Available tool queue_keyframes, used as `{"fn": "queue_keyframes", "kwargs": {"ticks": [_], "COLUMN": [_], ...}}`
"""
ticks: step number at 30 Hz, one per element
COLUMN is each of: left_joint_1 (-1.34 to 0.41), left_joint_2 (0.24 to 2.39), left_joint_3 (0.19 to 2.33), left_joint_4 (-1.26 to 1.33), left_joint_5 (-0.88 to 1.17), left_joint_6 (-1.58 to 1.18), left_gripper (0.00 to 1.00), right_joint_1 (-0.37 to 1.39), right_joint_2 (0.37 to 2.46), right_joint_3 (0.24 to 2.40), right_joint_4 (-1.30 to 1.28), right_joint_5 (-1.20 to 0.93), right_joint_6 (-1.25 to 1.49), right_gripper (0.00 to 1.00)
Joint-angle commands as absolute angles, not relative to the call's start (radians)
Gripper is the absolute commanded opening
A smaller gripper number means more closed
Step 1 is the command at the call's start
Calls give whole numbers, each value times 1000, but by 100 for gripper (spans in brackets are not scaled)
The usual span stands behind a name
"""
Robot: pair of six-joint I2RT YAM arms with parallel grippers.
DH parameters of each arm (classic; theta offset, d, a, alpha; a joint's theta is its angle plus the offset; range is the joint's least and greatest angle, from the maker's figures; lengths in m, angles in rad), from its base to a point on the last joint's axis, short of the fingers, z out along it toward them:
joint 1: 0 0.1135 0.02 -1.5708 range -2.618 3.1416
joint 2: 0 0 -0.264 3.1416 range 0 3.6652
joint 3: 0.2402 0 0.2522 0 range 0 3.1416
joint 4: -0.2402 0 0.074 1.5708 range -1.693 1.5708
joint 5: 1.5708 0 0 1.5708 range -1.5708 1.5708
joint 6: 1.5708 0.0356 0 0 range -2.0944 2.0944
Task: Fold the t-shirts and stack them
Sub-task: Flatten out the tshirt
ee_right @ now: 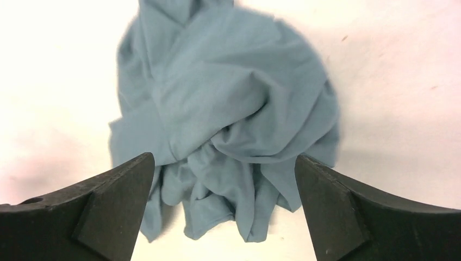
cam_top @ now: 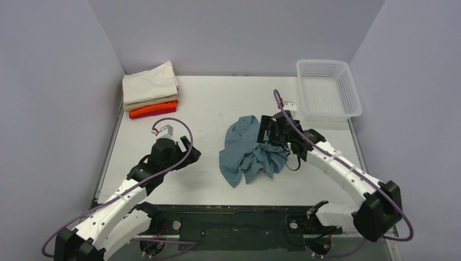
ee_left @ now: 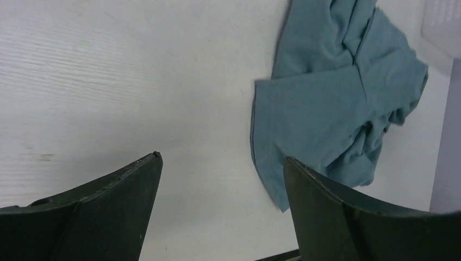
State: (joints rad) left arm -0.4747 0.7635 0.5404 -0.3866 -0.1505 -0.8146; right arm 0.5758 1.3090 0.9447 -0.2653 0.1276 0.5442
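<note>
Your crumpled teal shirt (cam_top: 251, 153) lies mid-table, with the right gripper (ee_right: 224, 156) over it, jaws apart. Your left gripper (ee_left: 222, 159), jaws also apart, hangs over the table (cam_top: 212, 103) beside it. Folded shirts (cam_top: 150, 89) are stacked far left and a basket (cam_top: 329, 116) stands far right. The teal shirt's sleeves are lost in its folds.

From above, the right gripper (cam_top: 269, 129) covers one side of the teal shirt (cam_top: 244, 155). Only thin edges show of the lower shirts in the stack (cam_top: 150, 89). In the left wrist view, the basket (ee_left: 443, 23) is just a blurry corner.
</note>
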Motion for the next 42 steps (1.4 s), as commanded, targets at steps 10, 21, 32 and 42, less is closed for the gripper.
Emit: {"fn": "queue_keyframes", "kwargs": {"ticks": [10, 21, 32, 42], "left_joint_1": [-779, -956, -956, -789], "left_joint_2": [1217, 1606, 1587, 1280], "left_joint_3": [560, 748, 790, 826], "left_joint_4": [-18, 10, -125, -259], "left_joint_5": [92, -213, -405, -600], "left_joint_6": [-806, -880, -922, -866], "left_gripper": [86, 46, 0, 0], "right_joint_1": [436, 406, 411, 404], "right_joint_2": [961, 968, 1219, 1060], "right_joint_3": [701, 455, 470, 598], "right_joint_4": [-408, -179, 68, -176], "right_joint_5": [225, 72, 56, 298], "right_joint_6": [660, 723, 691, 648], "right_gripper": [96, 89, 68, 0]}}
